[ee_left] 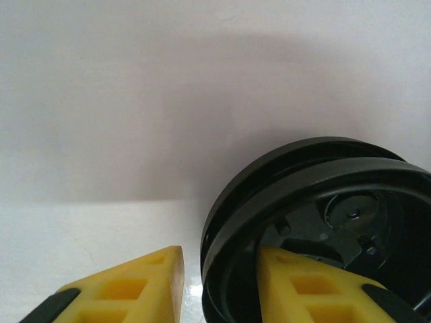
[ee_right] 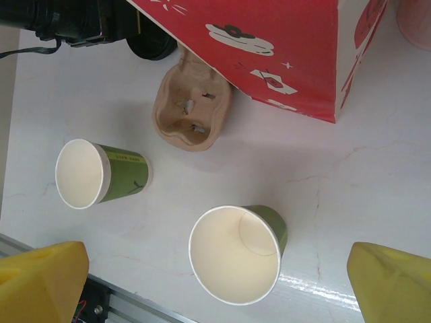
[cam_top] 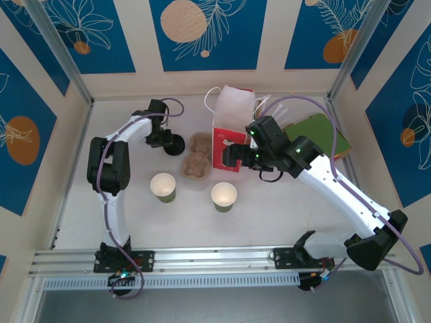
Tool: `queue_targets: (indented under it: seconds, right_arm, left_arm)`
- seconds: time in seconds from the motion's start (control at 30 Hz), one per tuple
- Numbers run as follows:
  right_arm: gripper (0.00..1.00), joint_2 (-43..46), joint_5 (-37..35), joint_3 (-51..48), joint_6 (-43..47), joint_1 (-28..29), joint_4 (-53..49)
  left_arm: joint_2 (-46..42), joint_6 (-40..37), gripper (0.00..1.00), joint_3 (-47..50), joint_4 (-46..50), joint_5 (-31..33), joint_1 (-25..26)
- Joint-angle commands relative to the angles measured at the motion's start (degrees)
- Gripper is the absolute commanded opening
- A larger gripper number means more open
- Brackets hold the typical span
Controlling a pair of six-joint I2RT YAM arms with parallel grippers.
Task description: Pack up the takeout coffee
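Near right claw (ee_right: 217,276), two lidless cups (ee_right: 101,173) (ee_right: 236,252)

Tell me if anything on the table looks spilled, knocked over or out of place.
Nothing is spilled: the left green cup and right green cup stand upright and empty. What looks odd is the black lid at the left gripper: it sits loose and apparently tilted, away from both cups, one finger inside its rim.

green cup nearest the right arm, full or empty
Empty. The right wrist view looks straight into the green cup and shows its bare cream walls and bottom, with no liquid and no lid on it.
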State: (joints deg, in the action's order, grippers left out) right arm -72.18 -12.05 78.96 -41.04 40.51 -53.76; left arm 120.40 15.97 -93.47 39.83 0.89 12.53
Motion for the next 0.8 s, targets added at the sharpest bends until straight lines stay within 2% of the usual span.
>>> queue_targets:
  seconds: [0.0, 0.3, 0.37, 0.5, 0.67, 0.77]
  right_arm:
    - [0.99, 1.14, -0.5, -0.26, -0.63, 0.36, 0.14]
    - [0.99, 0.47, -0.43, -0.01, -0.36, 0.27, 0.1]
    - [0.99, 0.33, -0.38, 0.13, -0.27, 0.19, 0.13]
    - [0.99, -0.06, -0.03, 0.27, -0.11, 0.01, 0.32]
    - [0.99, -0.3, 0.26, 0.45, -0.01, -0.08, 0.35]
    - [0.99, -0.28, 0.34, 0.55, -0.05, -0.17, 0.47]
  left_arm:
    - [-0.04, -1.05, 0.31, -1.38, 0.89, -0.03, -0.79]
    - [1.16, -1.78, 0.22, -3.02, 1.47, 0.98, -0.73]
    - [1.22, -1.9, 0.17, -3.24, 1.47, 1.01, -0.76]
    - [1.49, -1.81, 0.16, -3.38, 1.56, 0.7, -0.69]
    - [1.14, -1.71, 0.03, -3.13, 2.04, 0.82, -0.73]
    - [0.01, -1.28, 0.02, -2.9, 2.42, 0.7, -0.68]
